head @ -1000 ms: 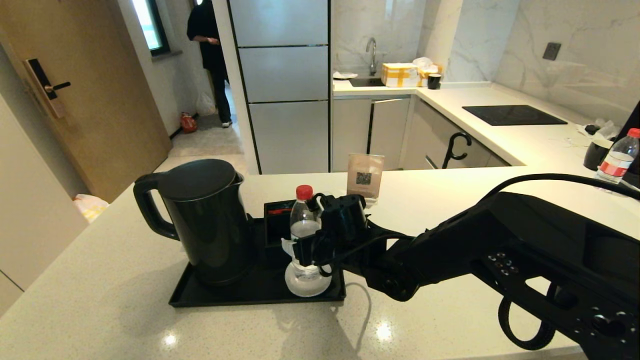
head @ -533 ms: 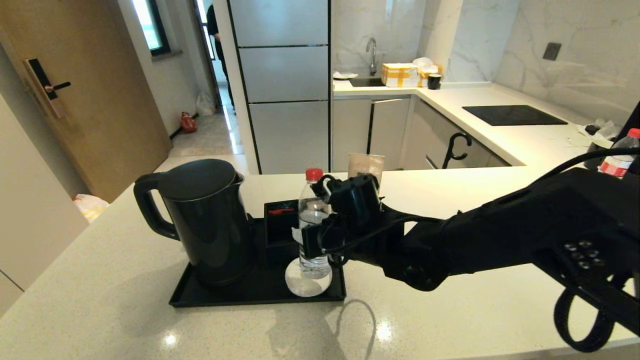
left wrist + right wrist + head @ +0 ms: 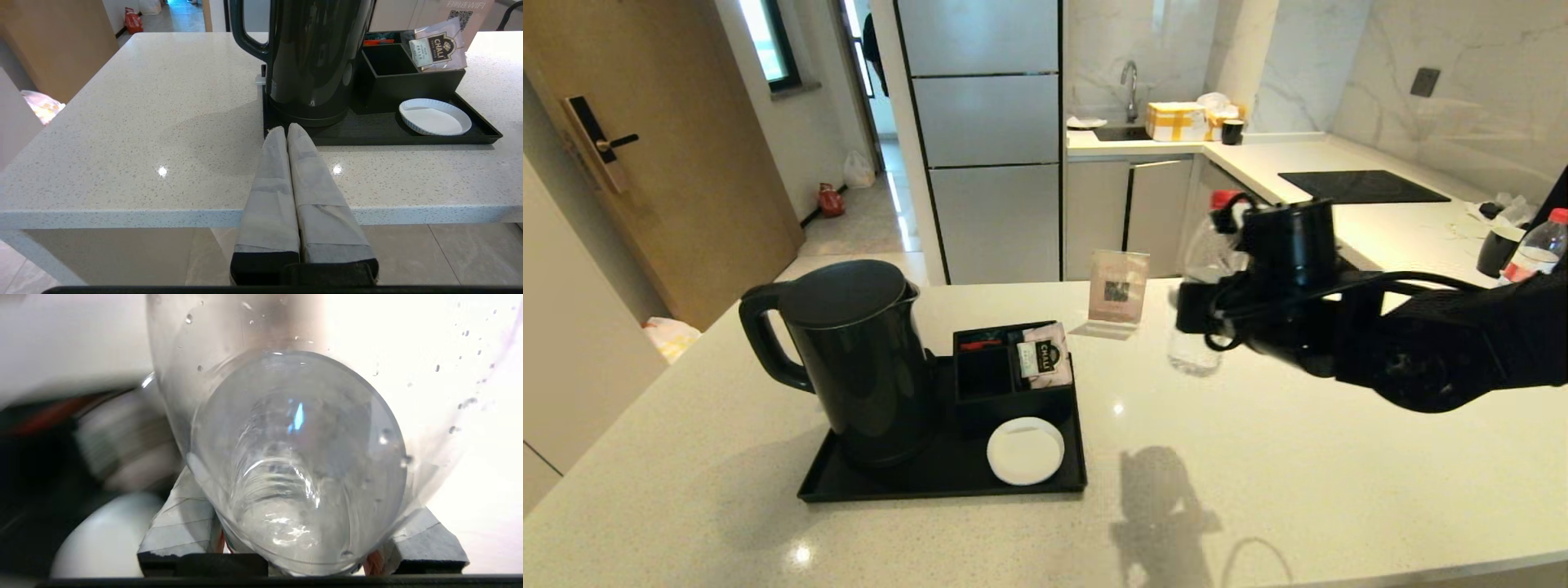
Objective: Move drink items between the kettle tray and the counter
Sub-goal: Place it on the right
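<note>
Fingers of right gripper [image 3: 1188, 314] clamped on water bottle [image 3: 1197, 327], airborne over worktop [image 3: 1258, 457], clear of kettle tray [image 3: 947, 478].
Lower it upright, base flat, then release. Left gripper [image 3: 288, 134] closed, parked.

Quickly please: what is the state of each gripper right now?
Left gripper: shut, holding nothing, near the counter edge.
Right gripper: shut on the water bottle, above the counter.

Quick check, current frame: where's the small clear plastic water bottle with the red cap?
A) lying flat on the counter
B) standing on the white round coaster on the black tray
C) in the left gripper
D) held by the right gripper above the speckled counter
D: the right gripper clamps the water bottle in the air over the counter, away from the black tray; the white coaster sits bare.
</note>
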You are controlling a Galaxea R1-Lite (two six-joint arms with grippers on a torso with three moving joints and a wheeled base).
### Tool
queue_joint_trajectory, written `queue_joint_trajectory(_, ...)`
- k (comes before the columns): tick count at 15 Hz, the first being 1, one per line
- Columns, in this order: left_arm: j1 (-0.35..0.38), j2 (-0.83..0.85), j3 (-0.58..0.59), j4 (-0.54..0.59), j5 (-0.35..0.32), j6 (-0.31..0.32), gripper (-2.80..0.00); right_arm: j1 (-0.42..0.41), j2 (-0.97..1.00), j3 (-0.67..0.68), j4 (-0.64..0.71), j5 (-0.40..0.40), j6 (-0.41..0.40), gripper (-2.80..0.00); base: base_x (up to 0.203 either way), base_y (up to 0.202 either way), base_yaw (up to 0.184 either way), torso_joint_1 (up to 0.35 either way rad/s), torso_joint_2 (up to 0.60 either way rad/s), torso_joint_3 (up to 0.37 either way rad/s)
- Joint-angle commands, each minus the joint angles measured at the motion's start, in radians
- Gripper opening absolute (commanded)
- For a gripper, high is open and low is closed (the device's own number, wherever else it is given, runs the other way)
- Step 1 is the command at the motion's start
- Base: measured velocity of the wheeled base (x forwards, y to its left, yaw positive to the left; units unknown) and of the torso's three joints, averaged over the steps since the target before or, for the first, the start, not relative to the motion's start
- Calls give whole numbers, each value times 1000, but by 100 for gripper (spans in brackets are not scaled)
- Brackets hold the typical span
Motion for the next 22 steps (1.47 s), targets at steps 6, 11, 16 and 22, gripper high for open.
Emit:
queue_joint_trajectory(6, 0, 1, 0, -1, 0, 0, -280, -486, 44, 174, -418, -82, -32, -280, 0, 0, 0, 0, 0, 0)
queue_joint_trajectory(11, 0, 1, 0, -1, 0, 1, -280, -592, 298, 265, -859, -110, -147, -280, 0, 0, 0, 0, 0, 0)
queue_joint_trajectory(16, 0, 1, 0, -1, 0, 0, -280, -608, 567, 304, -1074, -117, -216, -280, 0, 0, 0, 0, 0, 0)
queue_joint_trajectory(22, 0, 1, 0, -1, 0, 0, -280, -610, 631, 297, -1081, -117, -223, 0, 0, 0, 0, 0, 0, 0)
